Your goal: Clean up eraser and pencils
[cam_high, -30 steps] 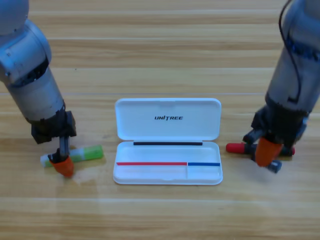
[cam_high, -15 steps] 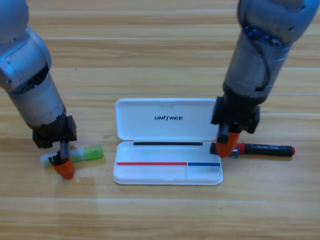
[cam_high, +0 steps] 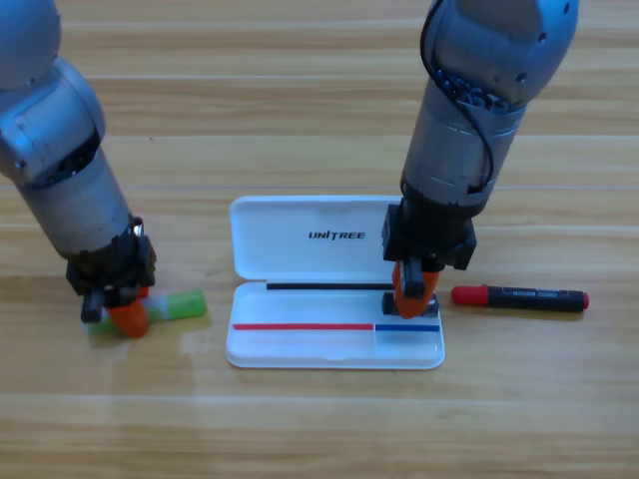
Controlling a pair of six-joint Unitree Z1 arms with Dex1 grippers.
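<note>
Now the right gripper [cam_high: 412,296] holds the small, light eraser [cam_high: 411,300] over the white case [cam_high: 334,344]; the left gripper [cam_high: 122,311] clamps the stiff green pencil [cam_high: 180,304] near its end.

Smooth wooden table [cam_high: 300,100], glossy white plastic case [cam_high: 300,239], matt grey arms
</note>
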